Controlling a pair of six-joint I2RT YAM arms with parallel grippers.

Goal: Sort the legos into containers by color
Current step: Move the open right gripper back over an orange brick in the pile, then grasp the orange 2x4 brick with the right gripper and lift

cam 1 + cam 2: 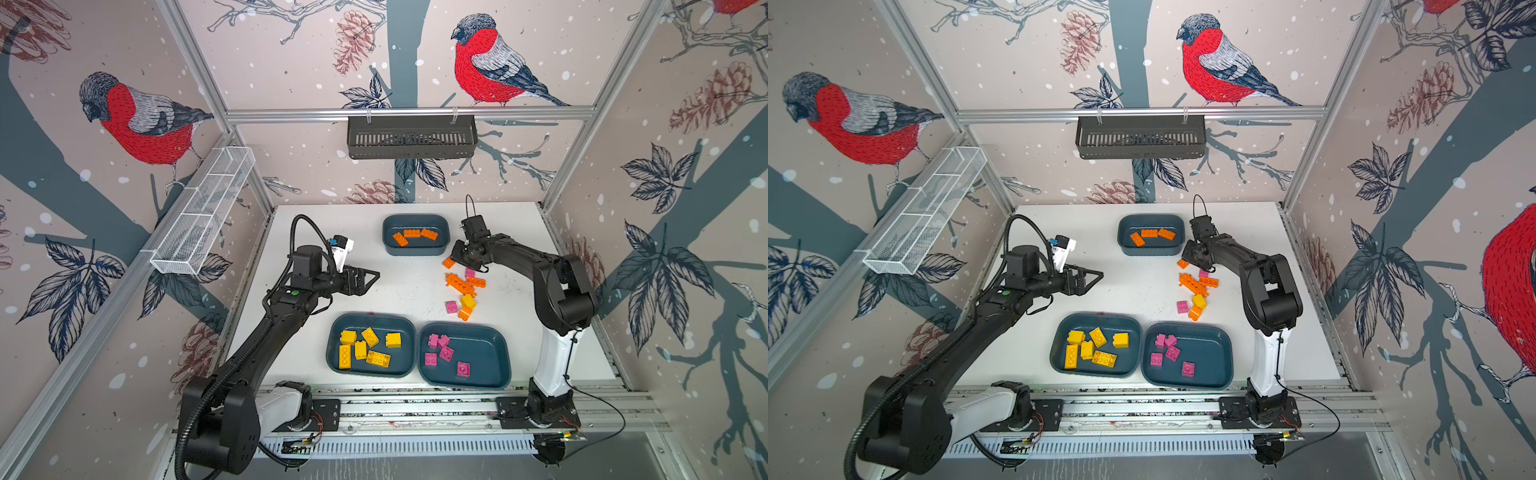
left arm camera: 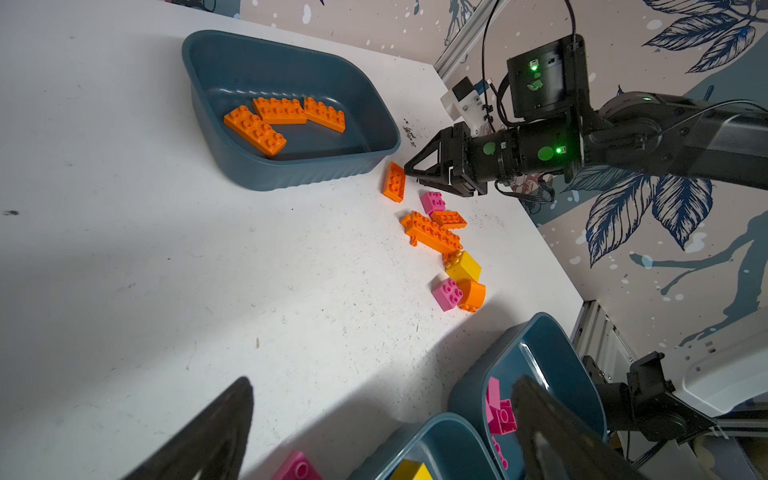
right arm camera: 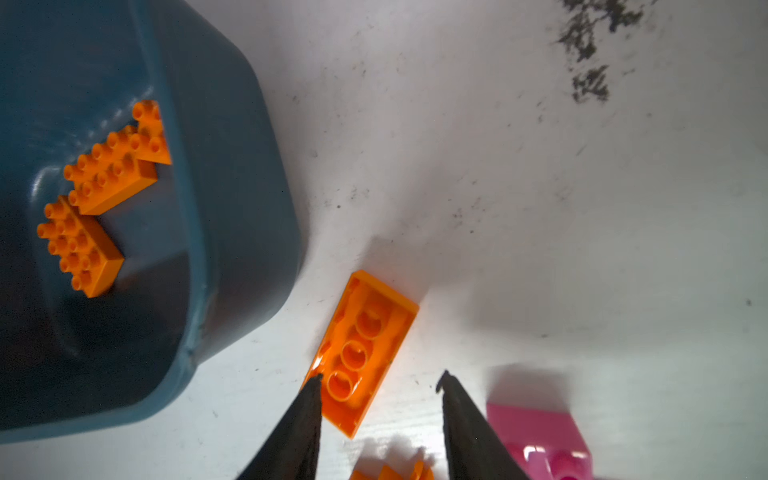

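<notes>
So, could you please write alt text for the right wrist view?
The right tool stands open around one end of an orange brick, underside facing the camera, on the white table. Beside it a teal tub holds three orange bricks; a pink brick lies near the tool.

A robot test cell in a lab is shown: a white tabletop (image 1: 395, 286) is enclosed by an aluminium profile frame (image 1: 409, 112) and bird-printed panels (image 1: 291, 62). A left arm (image 1: 257, 336) and a right arm (image 1: 555, 357) are mounted on a rail (image 1: 415, 409) along its near edge.
</notes>
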